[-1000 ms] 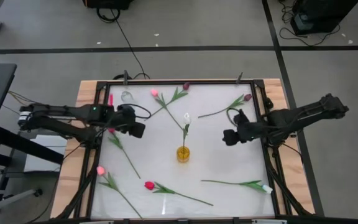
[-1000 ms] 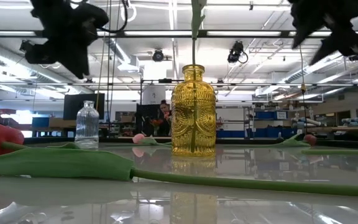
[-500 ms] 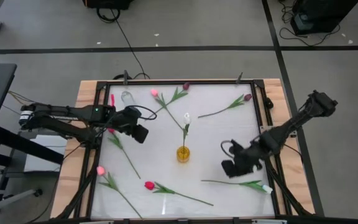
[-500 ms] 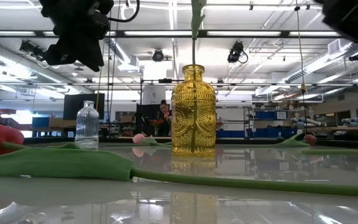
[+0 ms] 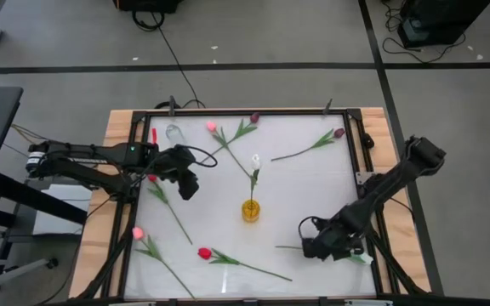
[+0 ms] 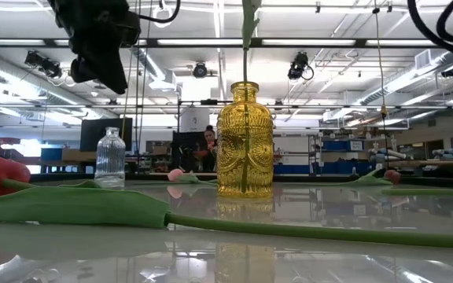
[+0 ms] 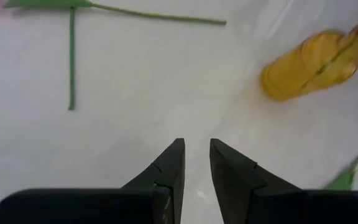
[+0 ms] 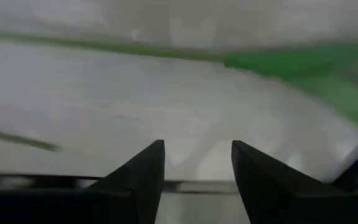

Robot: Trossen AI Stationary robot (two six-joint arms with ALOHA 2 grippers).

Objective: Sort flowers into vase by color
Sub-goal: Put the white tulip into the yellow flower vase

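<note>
So far only one flower stands in a vase: a white tulip point(image 5: 256, 160) with its stem down in the yellow vase point(image 5: 251, 210) at the centre of the high view. A small clear vase point(image 5: 173, 133) near the upper left corner of the white table point(image 5: 296, 191) looks empty.

Seven flowers lie loose on the table. A pink tulip point(image 5: 212, 127) and a dark purple tulip point(image 5: 254, 117) cross stems at the upper middle, and another dark purple tulip point(image 5: 339, 133) lies at the upper right. A red tulip point(image 5: 153, 179) lies at the left, partly under the left arm, a second pink tulip point(image 5: 138, 233) at the lower left, a second red tulip point(image 5: 203, 253) at the lower middle, and a second white tulip point(image 5: 366, 257) at the lower right.

The right gripper point(image 5: 310, 249) hangs low at the lower right, just beside the stem of that white tulip, its fingers point(image 8: 143, 174) spread apart and empty. The left gripper point(image 5: 187, 185) hovers left of centre, its fingers point(image 7: 171, 168) parted by a narrow gap with nothing between them.

Most of the sorting remains; the right arm seems about to pick next.
</note>
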